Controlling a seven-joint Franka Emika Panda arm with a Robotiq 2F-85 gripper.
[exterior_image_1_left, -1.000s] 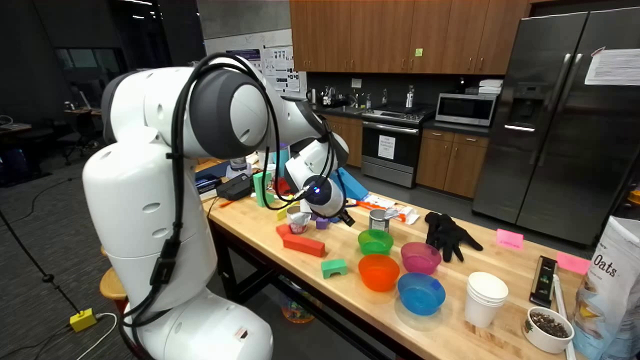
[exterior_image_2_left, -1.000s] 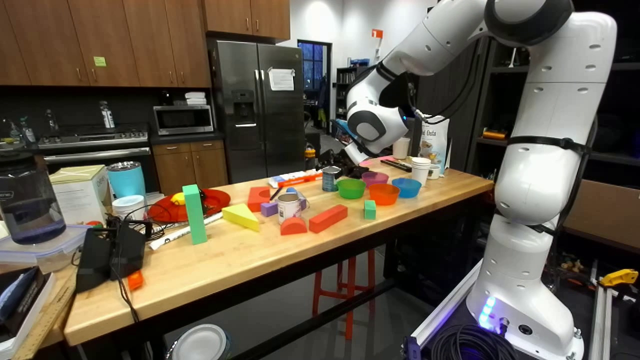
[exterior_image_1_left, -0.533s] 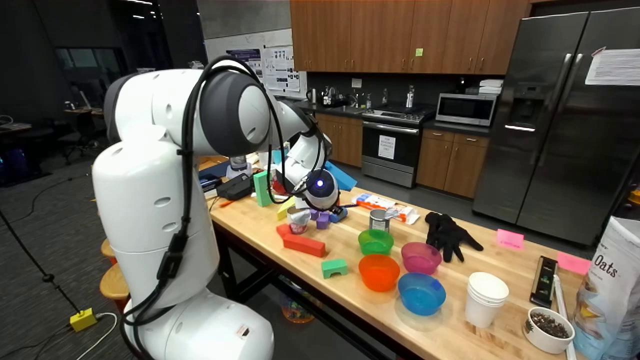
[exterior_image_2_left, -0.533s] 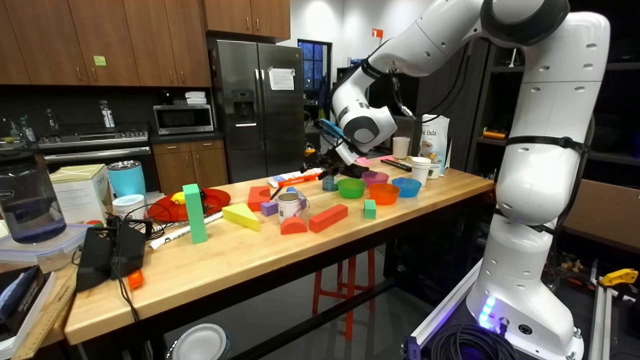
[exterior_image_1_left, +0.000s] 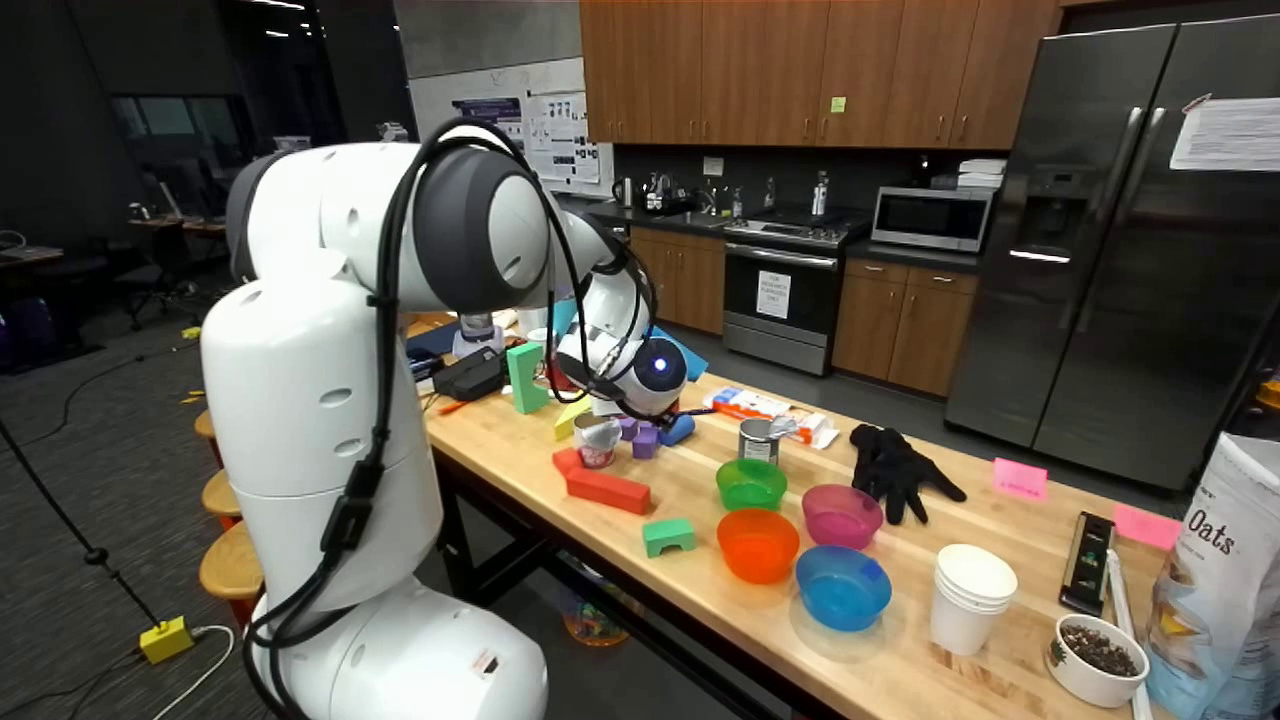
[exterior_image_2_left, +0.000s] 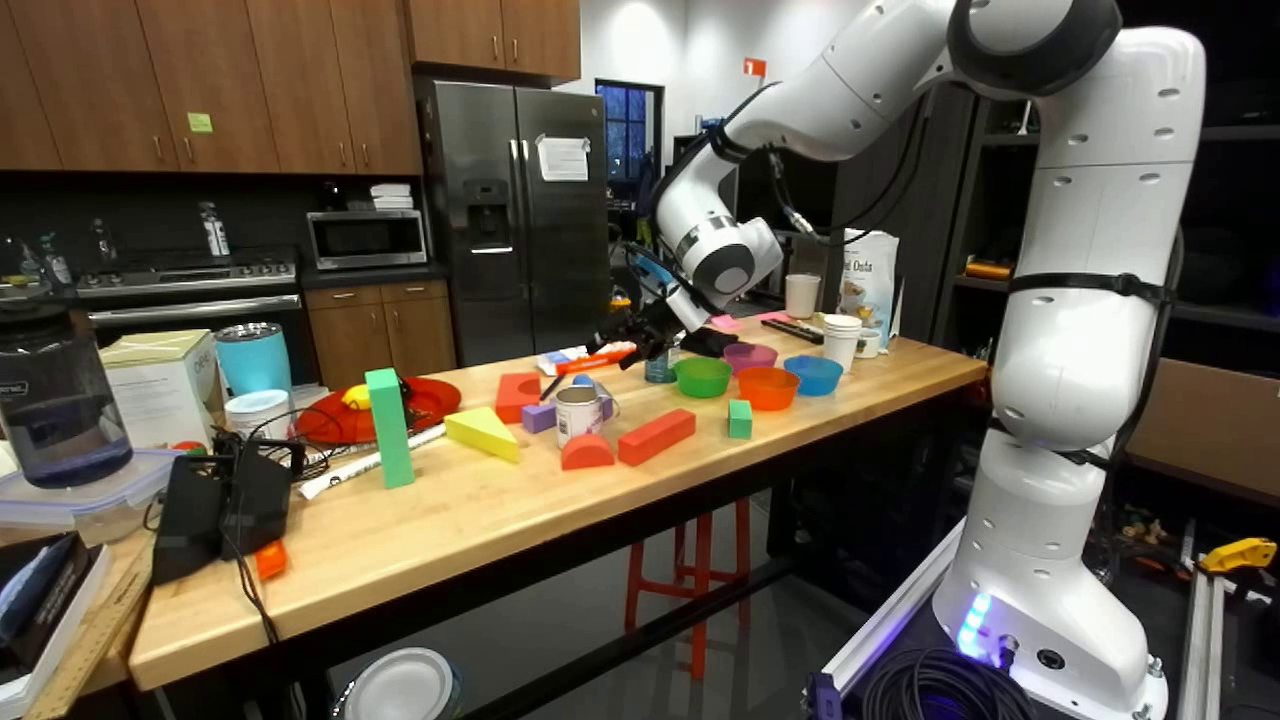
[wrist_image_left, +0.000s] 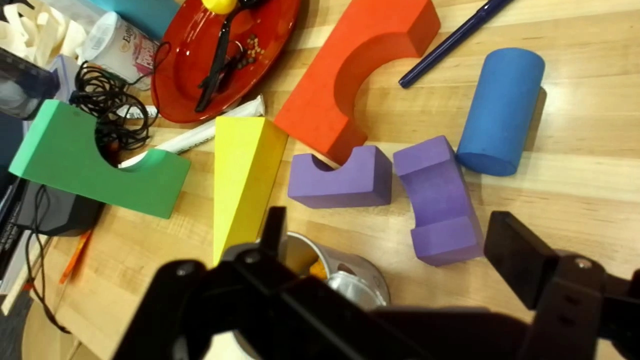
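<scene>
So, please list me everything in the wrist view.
Arch block: 1, red, top centre
Upright arch block: 1, green, left
Smaller arch blocks: 2, purple, centre
Triangular block: 1, yellow, centre left
Cylinder: 1, blue, upper right
Pen: 1, navy, top right
Plate: 1, red, upper left
Open can: 1, silvery, below centre
Tub: 1, white, upper left
Cable coil: 1, black, upper left
Tabletop: 1, pale wood, underneath
Other things: several, mixed colours, left side
Gripper: 1, black, bottom, open

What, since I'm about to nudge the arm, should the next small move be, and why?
Probably ease the open gripper toward the blue cylinder before lowering: it holds nothing, and in the wrist view one finger partly covers the open can, so coming straight down might knock it.
</scene>
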